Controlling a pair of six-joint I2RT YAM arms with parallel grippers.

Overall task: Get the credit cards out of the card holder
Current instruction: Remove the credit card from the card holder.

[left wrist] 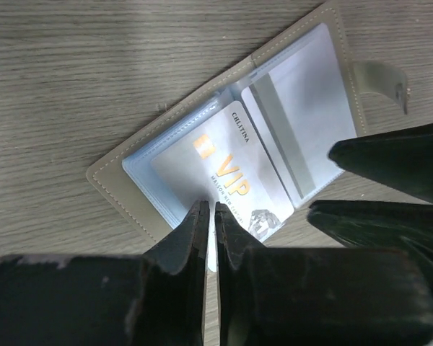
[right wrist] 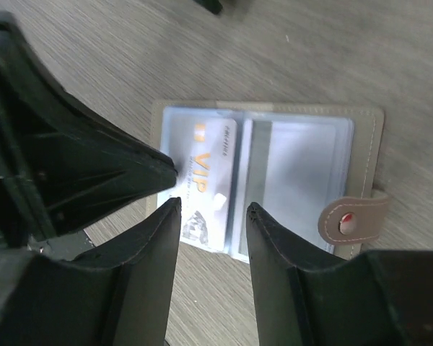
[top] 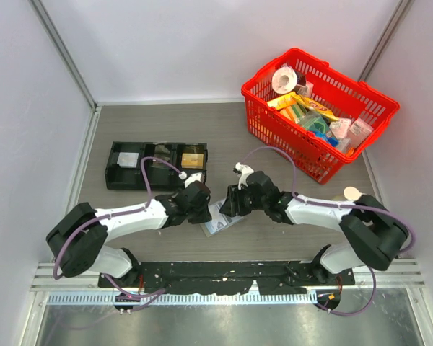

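Grey outside and pale blue within, the card holder [left wrist: 119, 194] lay open and flat close to the near edge of the worktop [top: 224, 130], about midway along it. Its snap tab [right wrist: 350, 220] stuck out past one end. A whitish credit card [left wrist: 231, 173] lettered VIP in gold poked partly out of one clear pocket, past the holder's border. A second card [left wrist: 292, 122] with a grey stripe sat fully inside the other panel.

We saw the left gripper [left wrist: 208, 210] closed to a thin slit, tips on the credit card's exposed edge; whether it pinched the card we could not tell. The right gripper [right wrist: 213, 205] hovered over the holder, jaws well apart, holding nothing.

A black tray [top: 115, 173] sat toward the far left, and a red basket [top: 270, 122] stood by the far right corner.
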